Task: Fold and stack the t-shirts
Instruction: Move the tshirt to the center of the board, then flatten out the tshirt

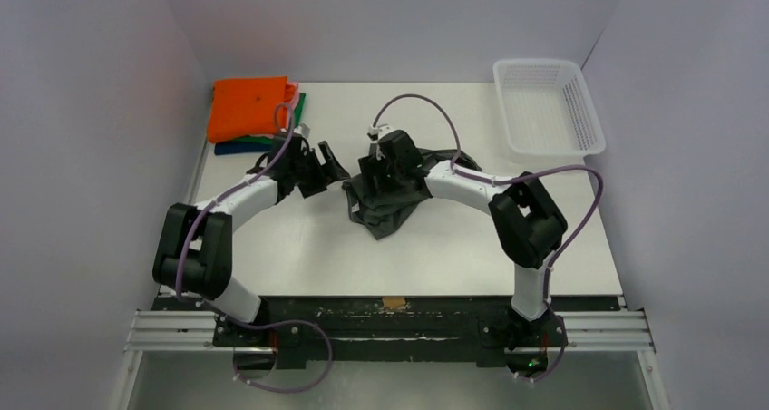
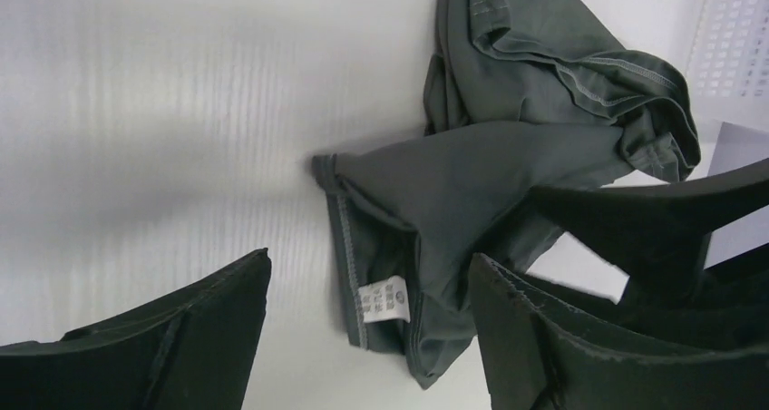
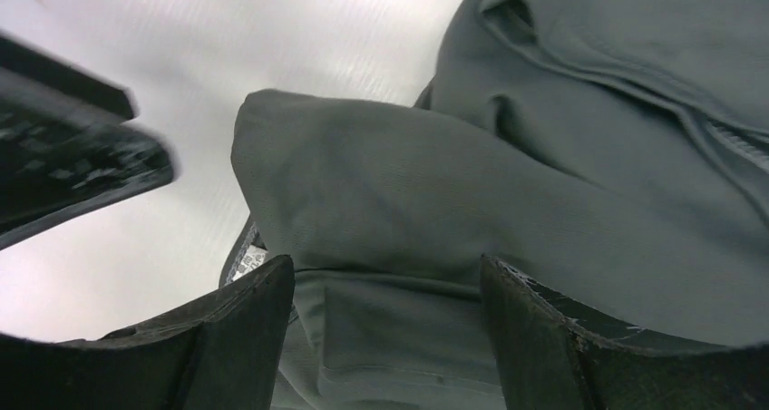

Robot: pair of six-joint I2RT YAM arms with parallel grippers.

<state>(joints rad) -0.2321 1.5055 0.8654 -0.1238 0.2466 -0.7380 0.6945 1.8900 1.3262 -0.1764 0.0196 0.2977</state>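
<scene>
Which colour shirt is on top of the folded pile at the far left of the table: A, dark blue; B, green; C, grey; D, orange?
D: the orange shirt lies uppermost, the other folded shirts showing only as edges beneath it.

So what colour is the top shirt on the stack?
The top shirt is orange; top external view.

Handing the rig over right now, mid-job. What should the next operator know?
Left gripper: open, at the grey shirt's left edge, holding nothing.
Right gripper: open, cloth lying below its fingers.
The grey shirt is crumpled at table centre, unfolded.
Done: folded stack, orange on top, far left corner.
To do: flatten, fold and stack the grey one.
</scene>
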